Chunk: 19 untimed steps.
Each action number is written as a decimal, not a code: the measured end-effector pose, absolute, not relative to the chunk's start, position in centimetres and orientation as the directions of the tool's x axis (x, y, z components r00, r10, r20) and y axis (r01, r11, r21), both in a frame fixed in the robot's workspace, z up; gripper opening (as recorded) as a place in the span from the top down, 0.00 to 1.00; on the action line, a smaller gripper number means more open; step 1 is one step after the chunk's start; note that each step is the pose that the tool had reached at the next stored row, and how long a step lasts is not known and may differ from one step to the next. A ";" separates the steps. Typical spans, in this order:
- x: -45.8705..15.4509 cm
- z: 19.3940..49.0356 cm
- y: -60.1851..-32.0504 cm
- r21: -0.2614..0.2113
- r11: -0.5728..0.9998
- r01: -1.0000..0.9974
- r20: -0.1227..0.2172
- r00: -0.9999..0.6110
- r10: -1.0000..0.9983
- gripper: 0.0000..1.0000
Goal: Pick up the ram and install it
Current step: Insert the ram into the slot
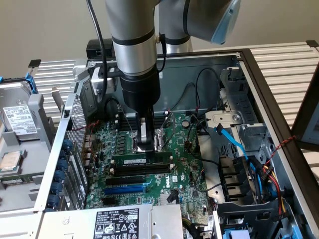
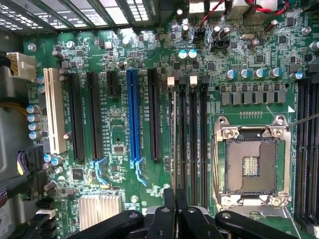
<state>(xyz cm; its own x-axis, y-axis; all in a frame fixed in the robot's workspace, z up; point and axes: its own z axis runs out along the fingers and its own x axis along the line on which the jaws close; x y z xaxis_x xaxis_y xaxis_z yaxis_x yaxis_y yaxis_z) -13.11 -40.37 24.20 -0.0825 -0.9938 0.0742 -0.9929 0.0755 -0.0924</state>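
- We saw the grey robot arm reaching down into the open metal computer case [image 1: 259,74], which sat on a white slatted worktop [image 1: 289,59].
- The black end effector [image 1: 147,146] hung directly over the middle of the ram [image 1: 142,162], a long, narrow green circuit-board stick with a small white label.
- The ram stood on edge along the row of long black plastic memory slots [image 2: 192,139] on the green motherboard [image 1: 192,174]. It lay between the silver processor socket [image 2: 250,167] and the blue expansion slot [image 2: 132,114].
- In the wrist view the two black fingers [image 2: 168,214] were drawn in close together, and the thin line of the stick's top edge ran in between them. We judged the end effector to be clenched on the ram's upper edge rather than released.
- Progress, as we judged it: the pick-up was done and the ram had been carried to its slot. It appeared to sit upright and in line with the slot, not tilted.
- What was left, as we judged it: the end effector had not let go of the stick. We could not tell whether the ram was pressed fully home or whether the small white latches [image 2: 171,79] at the slot end had closed.
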 end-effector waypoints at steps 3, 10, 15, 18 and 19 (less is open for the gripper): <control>-13.1 24.2 -40.4 -0.091 0.065 -0.994 0.056 -0.070 -0.996 0.88; -13.1 24.2 -40.8 -0.090 0.065 -0.994 0.039 -0.069 -0.997 0.88; -13.1 24.2 -41.0 -0.090 0.065 -0.994 0.040 -0.069 -0.997 0.88; -13.1 24.1 -41.0 -0.090 0.065 -0.994 0.040 -0.069 -0.997 0.88; -13.1 24.1 -41.0 -0.089 0.065 -0.994 0.040 -0.069 -0.997 0.88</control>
